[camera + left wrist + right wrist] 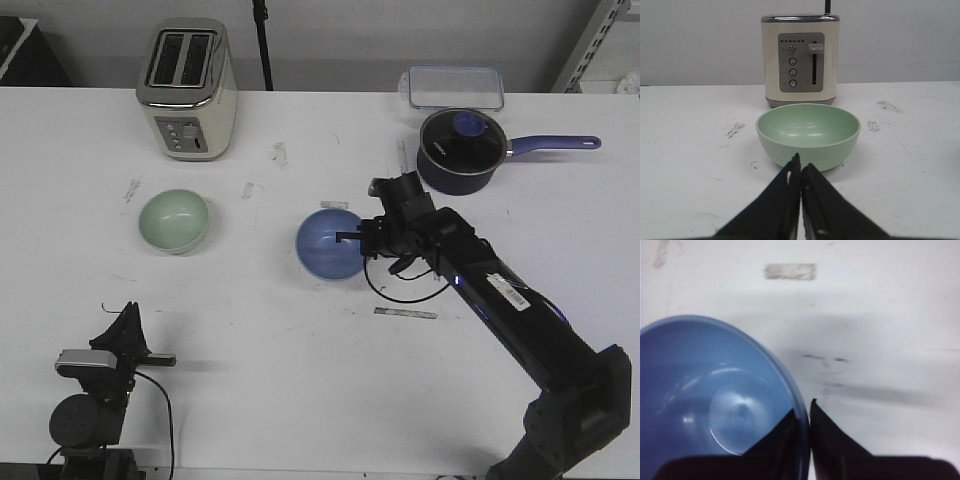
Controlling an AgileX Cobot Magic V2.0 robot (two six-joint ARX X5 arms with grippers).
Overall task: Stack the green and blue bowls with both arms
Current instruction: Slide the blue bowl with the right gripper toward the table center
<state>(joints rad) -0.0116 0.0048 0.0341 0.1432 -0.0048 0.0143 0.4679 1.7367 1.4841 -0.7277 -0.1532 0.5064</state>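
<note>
The right arm (pixel 520 310) reaches from the near right corner of the white desk (pixel 300 380) diagonally toward the middle, its wrist bent down so the right gripper (pixel 809 412) meets the rim of the blue bowl (pixel 328 245). Its fingers (pixel 832 437) are clenched on that rim, one inside the bowl and one outside, with the thin wall pinched between them. The bowl is glossy periwinkle, round, open side up, with light glinting off its flat inner bottom. The left arm (pixel 95 400) sits folded low at the near left corner, and the left gripper (pixel 800 167) points level across the desk with its fingers (pixel 782 200) pressed together, tips touching and grasping nothing. Just ahead of those tips, apart from them, stands the green bowl (pixel 808 132), pale mint, smooth and upright. Beyond it, farther from the fingers, is a cream toaster (pixel 800 60).
</note>
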